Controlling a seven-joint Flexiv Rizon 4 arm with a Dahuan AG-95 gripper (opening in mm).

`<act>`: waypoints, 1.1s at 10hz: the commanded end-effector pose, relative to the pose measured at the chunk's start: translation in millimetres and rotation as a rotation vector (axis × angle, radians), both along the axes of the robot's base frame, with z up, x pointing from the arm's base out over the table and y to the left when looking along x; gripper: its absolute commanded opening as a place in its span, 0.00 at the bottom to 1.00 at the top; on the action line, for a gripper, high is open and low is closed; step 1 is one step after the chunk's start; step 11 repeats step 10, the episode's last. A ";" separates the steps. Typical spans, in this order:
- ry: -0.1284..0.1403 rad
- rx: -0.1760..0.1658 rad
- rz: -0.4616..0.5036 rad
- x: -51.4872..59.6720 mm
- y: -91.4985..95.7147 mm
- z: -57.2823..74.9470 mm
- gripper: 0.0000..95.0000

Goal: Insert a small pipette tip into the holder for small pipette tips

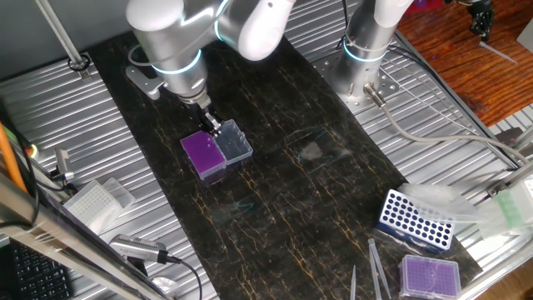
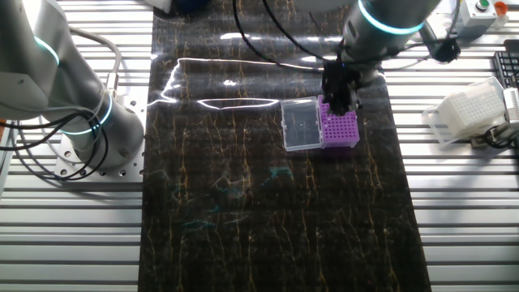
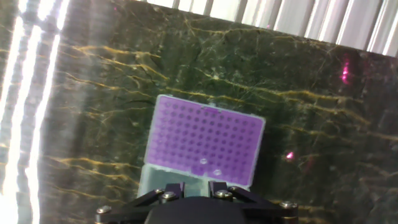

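Observation:
The holder for small pipette tips [image 1: 204, 152] [image 2: 344, 127] [image 3: 202, 140] stands on the dark mat, its vivid purple grid facing up and its clear lid [image 1: 236, 143] [image 2: 300, 124] lying open beside it. My gripper [image 1: 214, 127] [image 2: 339, 101] [image 3: 194, 186] hovers just above the seam between grid and lid. In the hand view its two dark fingers [image 3: 171, 188] stand a little apart, and only the lid shows through the gap. No small pipette tip is visible between them. Two pale specks [image 3: 204, 162] sit on the grid's near edge.
A blue rack with large holes [image 1: 416, 219] and a paler purple box [image 1: 429, 273] sit at the mat's near right corner, with tweezers [image 1: 375, 267] beside them. A white tip box [image 1: 90, 200] [image 2: 470, 109] rests off the mat. A second arm's base [image 1: 366, 58] [image 2: 73, 122] stands at the edge.

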State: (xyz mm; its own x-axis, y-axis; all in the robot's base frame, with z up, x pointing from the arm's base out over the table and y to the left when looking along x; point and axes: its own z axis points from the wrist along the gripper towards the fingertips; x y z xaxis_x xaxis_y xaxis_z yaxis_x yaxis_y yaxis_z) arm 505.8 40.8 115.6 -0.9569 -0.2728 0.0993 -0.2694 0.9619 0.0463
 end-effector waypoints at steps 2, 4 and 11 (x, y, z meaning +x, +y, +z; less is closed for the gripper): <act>0.001 -0.076 -0.039 -6.9 4.3 3.8 0.20; 0.002 -0.074 -0.043 -6.3 4.1 2.1 0.20; 0.001 -0.075 -0.037 -7.4 3.8 1.4 0.20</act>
